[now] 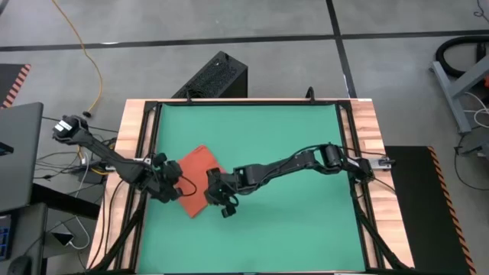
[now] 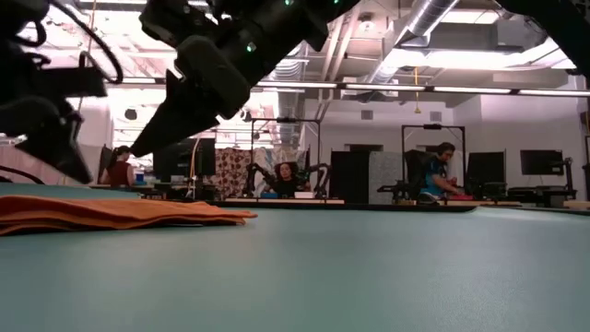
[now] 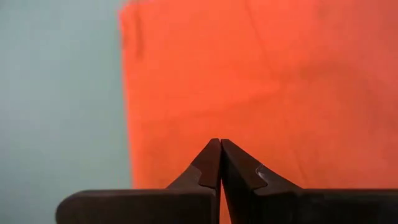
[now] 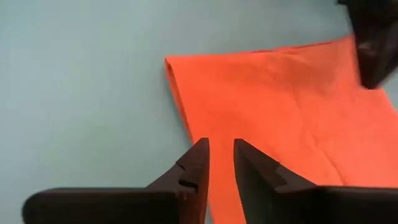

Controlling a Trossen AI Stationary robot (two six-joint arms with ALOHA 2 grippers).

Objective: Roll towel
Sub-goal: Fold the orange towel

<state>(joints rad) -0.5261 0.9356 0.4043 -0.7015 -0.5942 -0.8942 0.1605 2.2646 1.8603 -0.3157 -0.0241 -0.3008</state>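
The orange-red towel lies folded and flat on the green mat, left of the table's middle. In the low view it is a low stack of layers. My left gripper is shut and hovers over the towel's left part. My right gripper is open by a narrow gap, over the towel's right part, close to a folded edge. In the low view both grippers stand clear above the cloth. No white tag shows.
Green mat stretches to the right and near side of the towel. Wooden rails border the table. A black box stands beyond the far edge. People sit at desks in the room behind.
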